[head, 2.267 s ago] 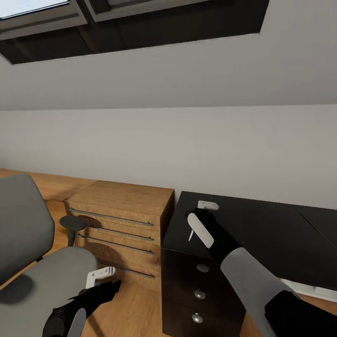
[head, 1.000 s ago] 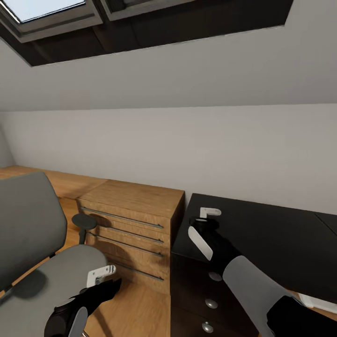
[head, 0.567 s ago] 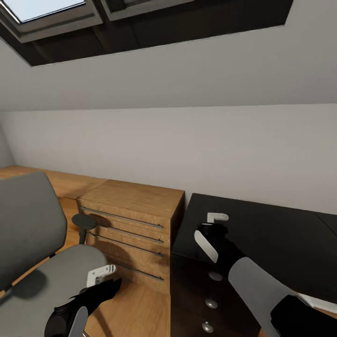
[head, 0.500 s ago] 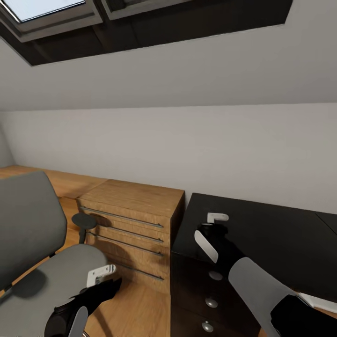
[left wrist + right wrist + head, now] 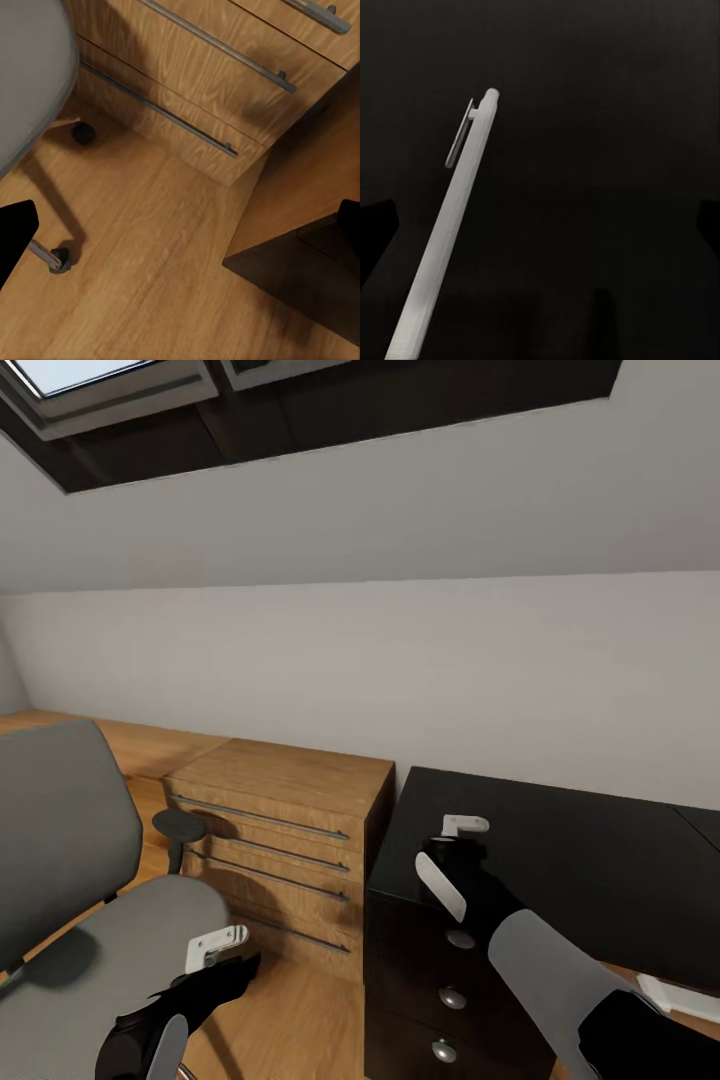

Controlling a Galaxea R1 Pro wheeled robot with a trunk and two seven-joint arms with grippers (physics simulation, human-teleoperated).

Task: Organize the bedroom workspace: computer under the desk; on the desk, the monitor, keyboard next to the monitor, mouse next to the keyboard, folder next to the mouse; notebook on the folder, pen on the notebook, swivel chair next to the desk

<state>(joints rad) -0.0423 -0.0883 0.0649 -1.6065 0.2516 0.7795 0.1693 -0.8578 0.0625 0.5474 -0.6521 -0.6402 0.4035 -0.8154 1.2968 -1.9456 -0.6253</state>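
right tool (image 5: pixel 452 855) has edged back over the black drawer unit (image 5: pixel 560 860).

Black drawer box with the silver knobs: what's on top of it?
A pale pen shows against its black top, below the right claw. The arm hides part of the top.

Right pincer (image 5: pixel 452 860) extended forward, fingers spread; left pincer (image 5: pixel 215 950) low, parted.

head: high, fwd/down over wood drawers (image 5: pixel 270 810)
L wrist: close, down at floor, same drawers
R wrist: v. close, black top
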